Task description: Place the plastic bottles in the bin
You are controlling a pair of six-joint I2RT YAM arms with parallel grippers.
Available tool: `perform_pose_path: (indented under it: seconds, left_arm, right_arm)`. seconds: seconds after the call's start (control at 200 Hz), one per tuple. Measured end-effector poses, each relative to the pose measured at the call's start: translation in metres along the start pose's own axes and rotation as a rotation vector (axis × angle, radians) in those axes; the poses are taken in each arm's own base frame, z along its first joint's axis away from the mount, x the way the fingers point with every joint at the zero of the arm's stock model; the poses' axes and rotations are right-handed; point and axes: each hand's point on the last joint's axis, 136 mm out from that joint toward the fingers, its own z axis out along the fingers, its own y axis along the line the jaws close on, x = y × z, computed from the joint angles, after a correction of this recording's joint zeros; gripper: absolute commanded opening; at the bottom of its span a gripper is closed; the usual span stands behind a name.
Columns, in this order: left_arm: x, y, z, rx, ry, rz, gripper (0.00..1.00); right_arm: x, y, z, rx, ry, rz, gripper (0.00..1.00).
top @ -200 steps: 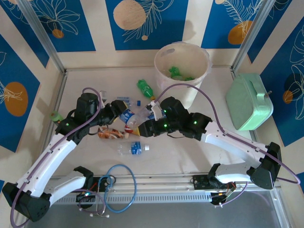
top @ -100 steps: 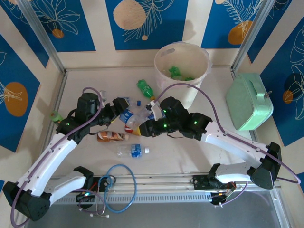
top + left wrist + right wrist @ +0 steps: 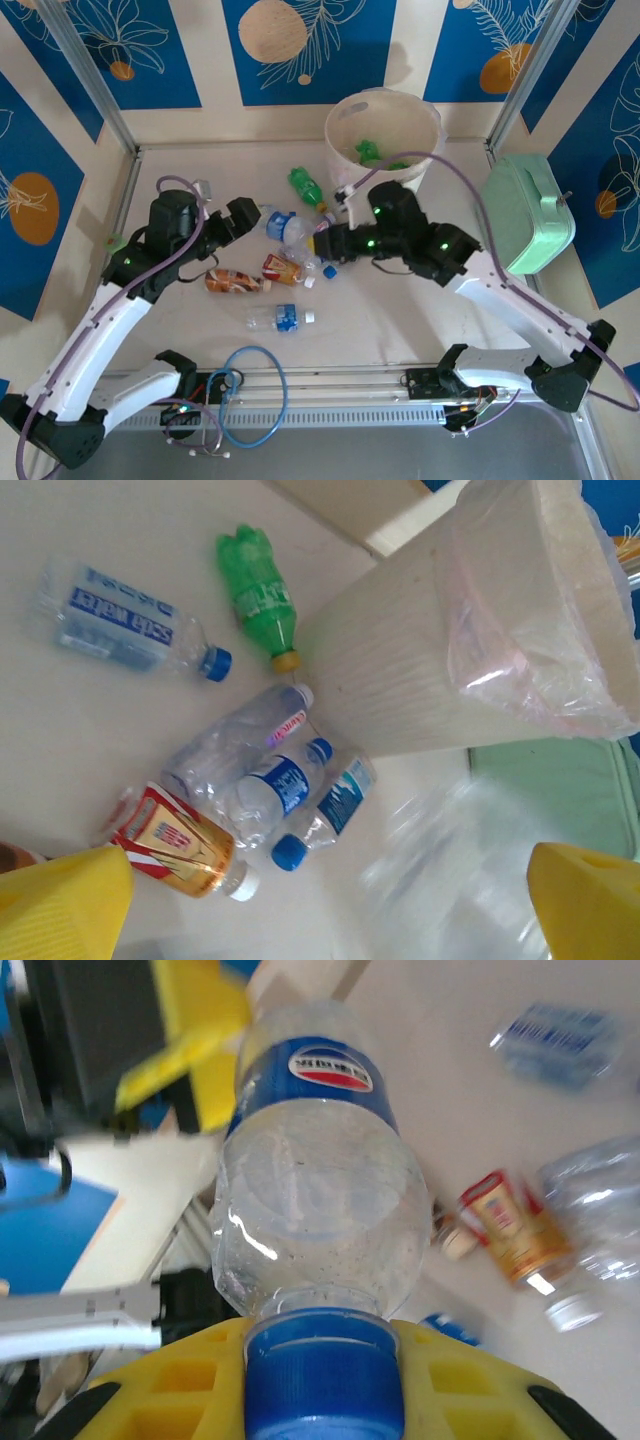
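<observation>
plastic bottle (image 3: 315, 1190), clear with a blue label and blue cap, is clamped at its cap end by the right gripper (image 3: 323, 243), its body pointing away from the yellow fingers (image 3: 460, 1385). seen from above, it lies between the two arms. the left gripper (image 3: 248, 214) is just beside its base, jaws spread wide with nothing between them.

more bottles lie on the pale table (image 3: 400, 320) near both grippers: a green bottle (image 3: 305, 187) toward the bin, two orange-labelled bottles (image 3: 235, 281) below the left gripper, and a clear blue-labelled bottle (image 3: 282, 317) nearer the arm bases. another green one (image 3: 118, 243) rests at the left edge.

blue and cream panels with orange leaf prints wall the table in, with metal posts at the corners.

the bin (image 3: 383, 125) stands upright at the far side, lined with clear plastic, with green bottles (image 3: 370, 152) inside. a mint-green case (image 3: 525, 215) sits to its right, well apart from the bottles.
</observation>
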Motion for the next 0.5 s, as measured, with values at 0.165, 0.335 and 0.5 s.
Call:
perform_pose_path:
  seconds: [0.165,0.335,0.5]
  left_arm:
    - [0.007,0.017,-0.005,-0.070,0.010,0.040,1.00]
    - [0.018,0.034,-0.002,-0.115,0.037,0.062,1.00]
    - [0.025,0.042,0.002,-0.136,0.059,0.077,1.00]
  right_arm:
    - [-0.065,-0.027,-0.038,0.071,-0.202,0.032,0.10]
    - [-0.097,-0.038,-0.060,0.106,-0.295,0.032,0.10]
    - [-0.126,-0.057,-0.079,0.163,-0.383,0.038,0.10]
